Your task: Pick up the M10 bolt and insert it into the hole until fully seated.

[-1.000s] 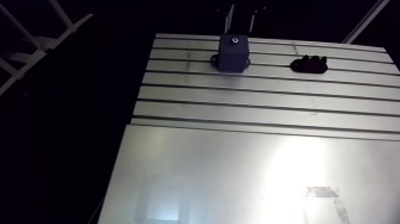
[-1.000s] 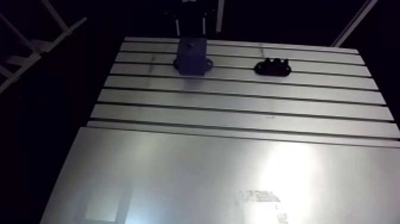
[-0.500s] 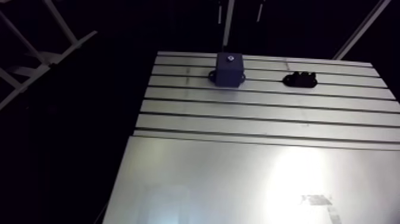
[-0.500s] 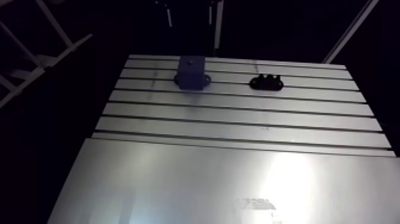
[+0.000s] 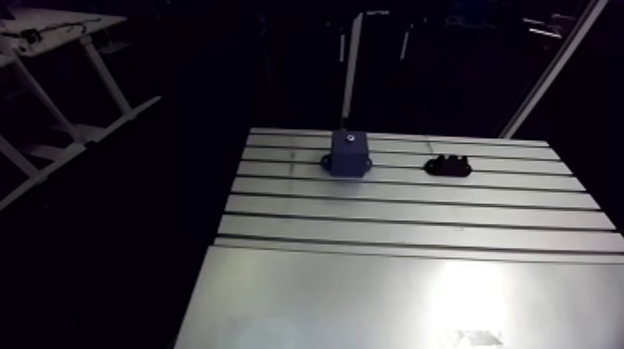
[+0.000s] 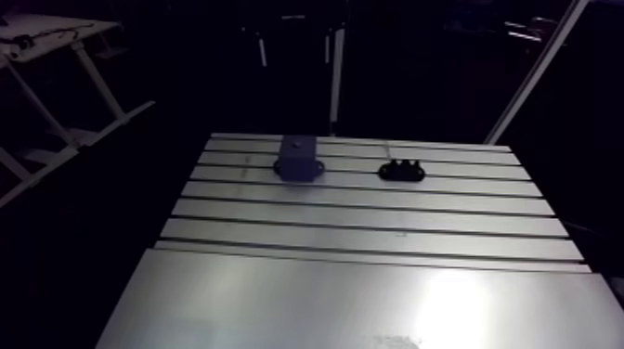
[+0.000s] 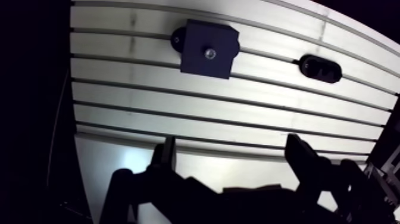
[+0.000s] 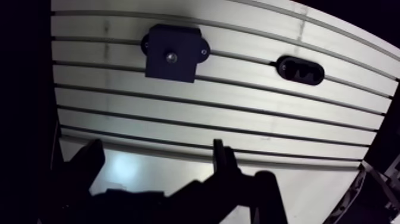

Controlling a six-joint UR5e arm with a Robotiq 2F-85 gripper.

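A dark blue block (image 7: 206, 48) with side lugs stands on the slotted aluminium table (image 7: 238, 107), far ahead of my gripper. A small shiny bolt head (image 7: 209, 53) sits in the hole in the block's top face; the arm view shows it as a pale dot (image 5: 350, 136). My gripper (image 7: 232, 146) hangs high above the table's near part, open, with nothing between its dark fingers (image 7: 168, 152). It shows at the top of the arm view.
A black oval holder (image 7: 321, 68) lies on the table to the right of the block, also seen in the arm view (image 5: 448, 166). A smooth metal sheet (image 5: 371, 297) covers the table's near part. The table's left edge drops into darkness.
The arm view has pulled up and back, so block and holder look smaller and farther off. Neither has moved on the table.
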